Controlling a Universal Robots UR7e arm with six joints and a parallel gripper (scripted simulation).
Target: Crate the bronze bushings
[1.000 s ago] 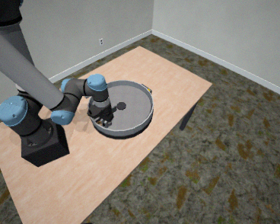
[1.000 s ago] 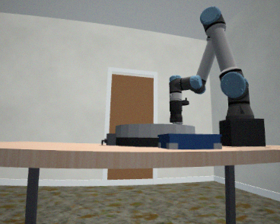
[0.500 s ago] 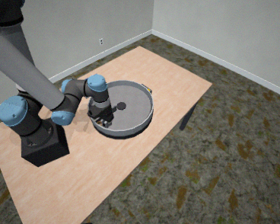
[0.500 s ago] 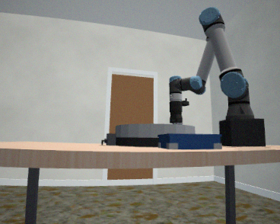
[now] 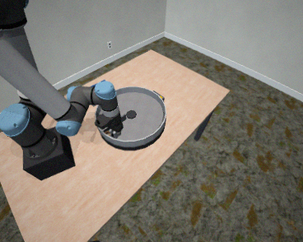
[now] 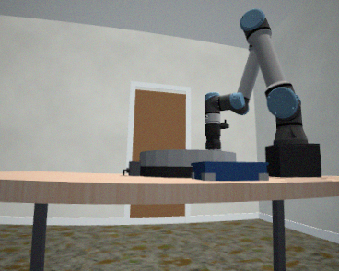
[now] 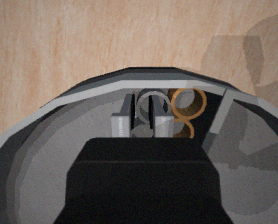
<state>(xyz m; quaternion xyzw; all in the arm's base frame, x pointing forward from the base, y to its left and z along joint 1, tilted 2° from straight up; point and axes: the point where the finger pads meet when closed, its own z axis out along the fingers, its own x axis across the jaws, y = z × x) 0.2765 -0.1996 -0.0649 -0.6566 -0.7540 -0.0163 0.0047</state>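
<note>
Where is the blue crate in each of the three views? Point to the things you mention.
Top: the blue crate (image 5: 98, 83) (image 6: 230, 170) doesn't show, hidden by the arm.
Exterior: right of centre, before the turning table (image 5: 145, 137) (image 6: 187, 158) (image 7: 102, 89).
Wrist: not in it.
Shared landmark: the turning table.

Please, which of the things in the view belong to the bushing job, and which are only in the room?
Part of the job:
- bronze bushings
- grey bushings, apparently the steel ones, to stay
- turning table
- blue box, probably the crate
- gripper

Only in the room:
- brown door
- wall socket
</note>
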